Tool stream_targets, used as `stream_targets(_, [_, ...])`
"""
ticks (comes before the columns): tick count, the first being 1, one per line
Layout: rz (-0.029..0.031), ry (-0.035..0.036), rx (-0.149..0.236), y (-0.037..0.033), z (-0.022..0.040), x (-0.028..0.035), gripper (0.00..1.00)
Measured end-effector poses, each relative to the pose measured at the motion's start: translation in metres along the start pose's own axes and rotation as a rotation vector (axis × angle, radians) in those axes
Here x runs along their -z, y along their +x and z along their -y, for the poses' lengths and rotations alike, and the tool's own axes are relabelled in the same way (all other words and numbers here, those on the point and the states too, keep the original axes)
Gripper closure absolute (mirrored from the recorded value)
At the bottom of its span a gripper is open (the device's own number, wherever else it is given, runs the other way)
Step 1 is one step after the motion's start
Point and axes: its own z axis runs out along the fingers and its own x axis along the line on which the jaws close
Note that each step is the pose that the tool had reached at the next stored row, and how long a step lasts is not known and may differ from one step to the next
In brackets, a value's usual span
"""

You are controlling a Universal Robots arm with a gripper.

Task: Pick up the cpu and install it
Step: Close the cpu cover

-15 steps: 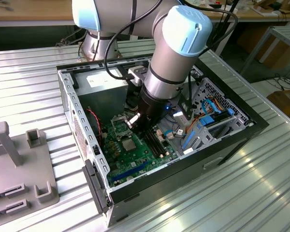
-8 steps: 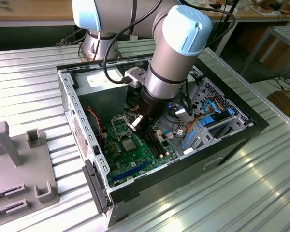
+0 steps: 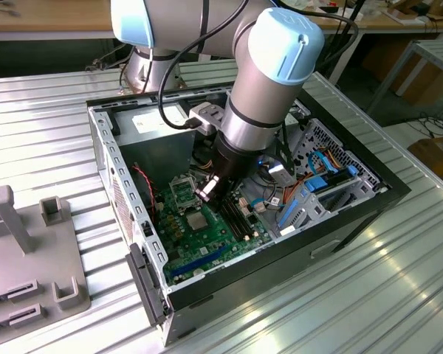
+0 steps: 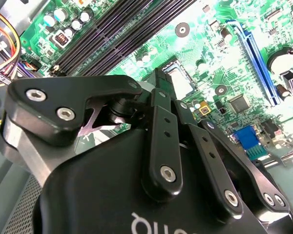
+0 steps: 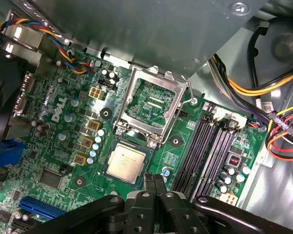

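A ribbed metal table [image 3: 52, 140] is seen in the exterior view, its bare silvery slats running across the whole scene. An open computer case [image 3: 207, 295] is set directly on it near the centre. At about eight o'clock from the case, a grey fixture [image 3: 29, 258] with upright posts is laid on the same surface, well apart from the case; it is possibly a moulded plastic holder.

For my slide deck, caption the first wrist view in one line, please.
Gripper, fingers together, poised beside the cpu seated in its socket, load frame hinged open.
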Motion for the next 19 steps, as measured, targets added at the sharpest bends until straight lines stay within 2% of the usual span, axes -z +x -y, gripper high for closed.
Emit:
stream_targets(9, [-0.0001, 0.0002, 0.003, 0.0, 0.0, 0.0, 0.89])
stream_targets(11, [0.0003, -0.0008, 0.012, 0.0, 0.0, 0.0, 0.89])
stream_targets(14, [-0.0002, -0.0002, 0.053, -0.0001, 0.0001, 0.0001, 0.89])
stream_targets(15, [0.0016, -0.0043, 0.059, -0.0005, 0.0002, 0.0006, 0.89])
stream_targets(16, [0.002, -0.0053, 0.067, -0.0005, 0.0003, 0.0026, 0.89])
stream_targets(19, [0.0016, -0.0048, 0.078, -0.0007, 0.0, 0.0078, 0.89])
